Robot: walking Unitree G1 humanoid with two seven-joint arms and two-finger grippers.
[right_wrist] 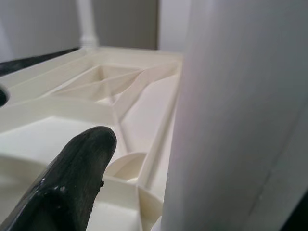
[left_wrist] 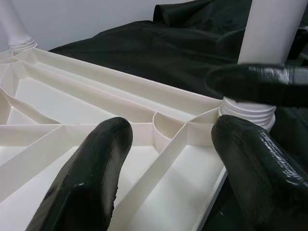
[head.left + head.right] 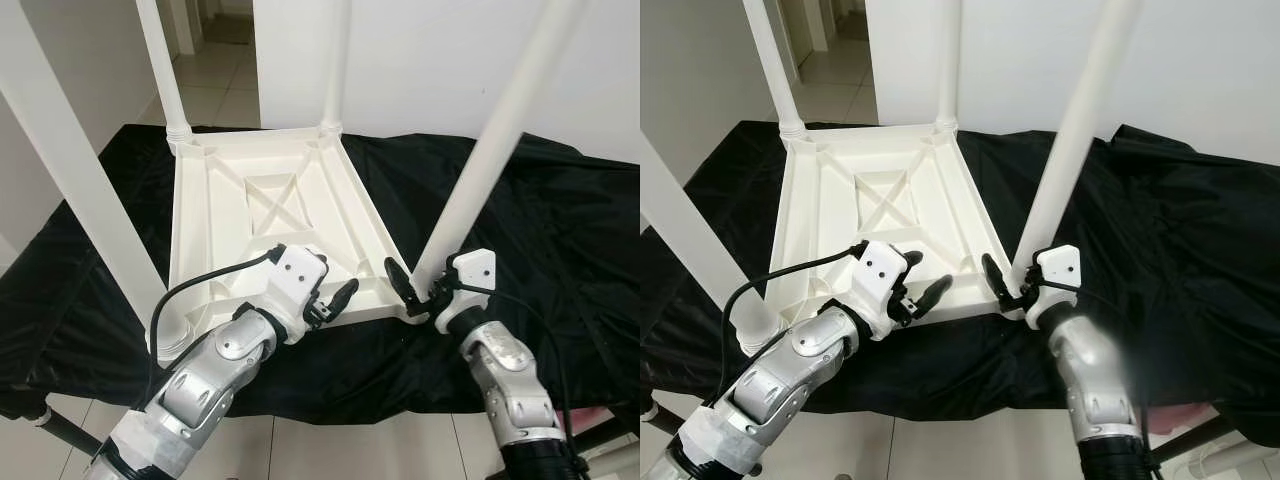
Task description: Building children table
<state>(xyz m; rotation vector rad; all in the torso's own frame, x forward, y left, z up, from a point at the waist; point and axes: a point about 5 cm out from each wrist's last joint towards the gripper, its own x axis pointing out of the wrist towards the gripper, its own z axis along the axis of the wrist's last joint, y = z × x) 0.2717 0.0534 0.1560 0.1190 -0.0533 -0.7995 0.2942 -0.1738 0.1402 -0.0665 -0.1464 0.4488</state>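
A white plastic children's table point(image 3: 270, 200) lies upside down on a black cloth, its legs pointing up. The near right leg point(image 3: 490, 150) stands in its ribbed corner socket point(image 2: 248, 113). My right gripper point(image 3: 420, 287) is open astride the base of that leg. One black finger point(image 1: 77, 178) sits on the inner side with a gap to the leg, and the other is hidden behind the leg. My left gripper point(image 3: 923, 275) is open just above the near edge of the ribbed underside, a little to the left of that corner, holding nothing.
The other legs rise at near left point(image 3: 80, 170), far left point(image 3: 160, 60) and far right point(image 3: 335, 60). The black cloth point(image 3: 560, 230) covers the whole work surface. A white wall stands behind it, and tiled floor lies below its front edge.
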